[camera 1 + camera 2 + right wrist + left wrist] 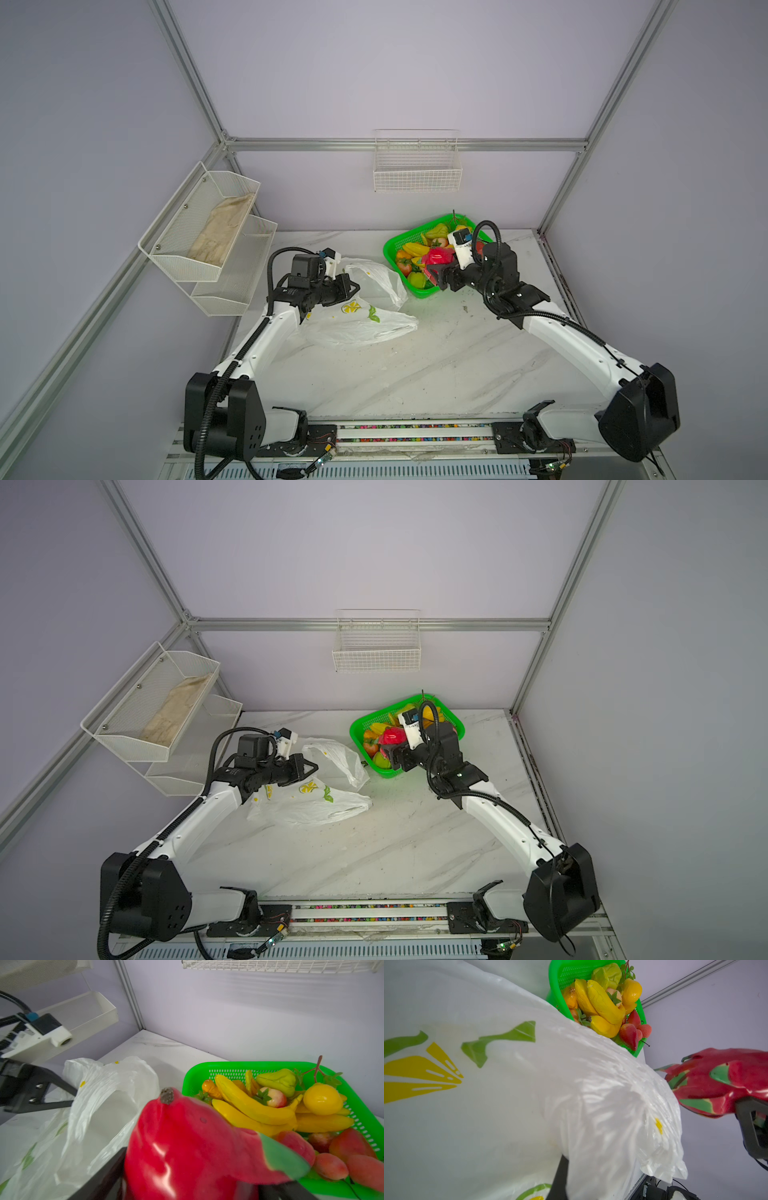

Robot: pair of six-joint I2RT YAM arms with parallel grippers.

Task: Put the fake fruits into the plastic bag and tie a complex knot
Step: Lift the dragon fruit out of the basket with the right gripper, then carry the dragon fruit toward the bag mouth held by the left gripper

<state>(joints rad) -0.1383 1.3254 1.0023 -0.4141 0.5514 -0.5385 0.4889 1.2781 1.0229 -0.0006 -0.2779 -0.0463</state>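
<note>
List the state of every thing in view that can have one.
left gripper: shut on the plastic bag, holding one side up.
right gripper: closed around the dragon fruit.
dragon fruit: gripped, in the air at the green basket's edge.
plastic bag: crumpled, mostly flat on the table.
green basket: upright on the table, holding bananas and other fruits.
beige cloth: lying in the wall shelf.

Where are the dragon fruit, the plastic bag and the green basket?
dragon fruit (187, 1147): right wrist view, its glossy red skin.
plastic bag (357, 328): a top view, its flat white body.
green basket (249, 1065): right wrist view, its rim beside the wall.
</note>
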